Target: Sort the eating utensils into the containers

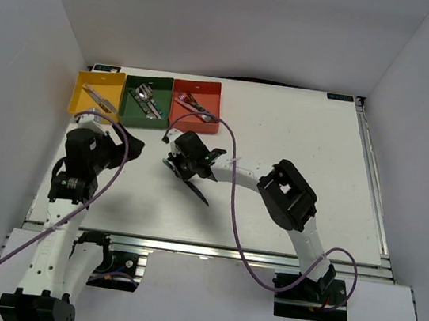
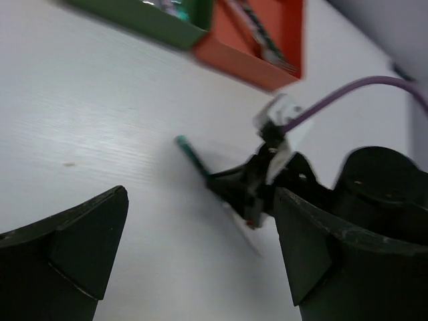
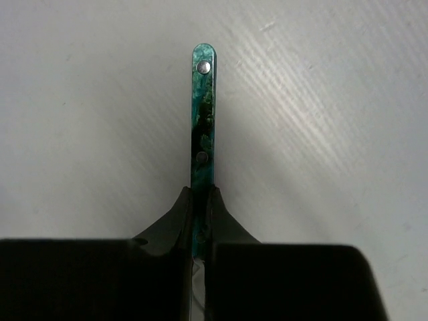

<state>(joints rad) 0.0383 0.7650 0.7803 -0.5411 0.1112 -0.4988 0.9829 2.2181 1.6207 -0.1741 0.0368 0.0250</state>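
Observation:
Three bins stand in a row at the far left: yellow (image 1: 81,100), dark green (image 1: 130,109) and red-orange (image 1: 208,120). Each holds shiny utensils (image 1: 147,102). My right gripper (image 1: 176,163) is shut on a utensil with a green patterned handle (image 3: 202,110), held just above the table in front of the red-orange bin; its other end is in view. The left wrist view shows this handle (image 2: 192,154) sticking out toward the left. My left gripper (image 1: 124,148) is open and empty, in front of the yellow and green bins, left of the right gripper.
The purple cable (image 1: 232,203) loops over the table from the right arm's wrist. White walls close in the table on the left, back and right. The green bin (image 2: 150,20) and red-orange bin (image 2: 271,63) lie beyond my left gripper.

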